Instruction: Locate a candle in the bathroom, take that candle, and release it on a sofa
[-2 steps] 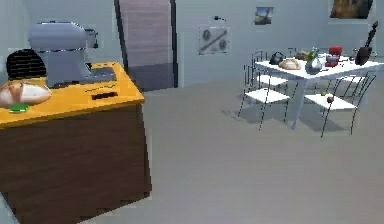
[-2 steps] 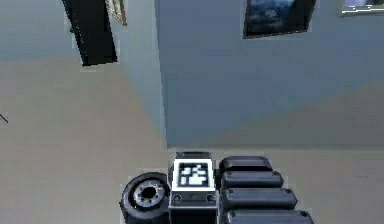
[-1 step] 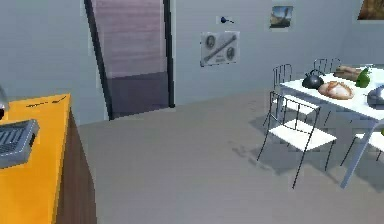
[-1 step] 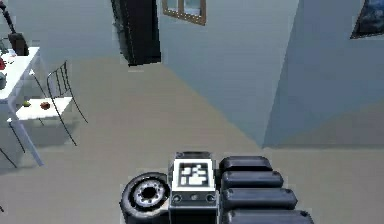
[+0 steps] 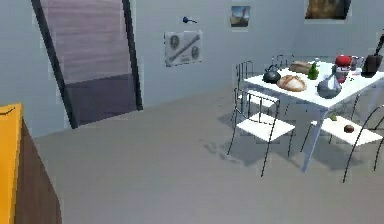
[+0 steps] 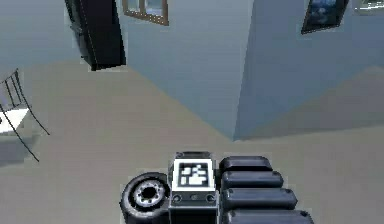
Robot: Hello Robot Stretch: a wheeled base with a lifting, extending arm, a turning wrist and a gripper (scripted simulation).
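Searching is your step: the arm (image 6: 255, 190) sits tucked in, likely for driving, and you cannot tell the jaws' state or load. Forward of the jaws stand a door (image 5: 90, 60) and laid table (image 5: 358, 85); the candle must wait in a bathroom beyond

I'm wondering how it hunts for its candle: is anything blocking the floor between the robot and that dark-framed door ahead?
Nothing visible does: the floor up to the door is bare. The white table and its chairs stand off to the forward view's right. The door itself looks open.
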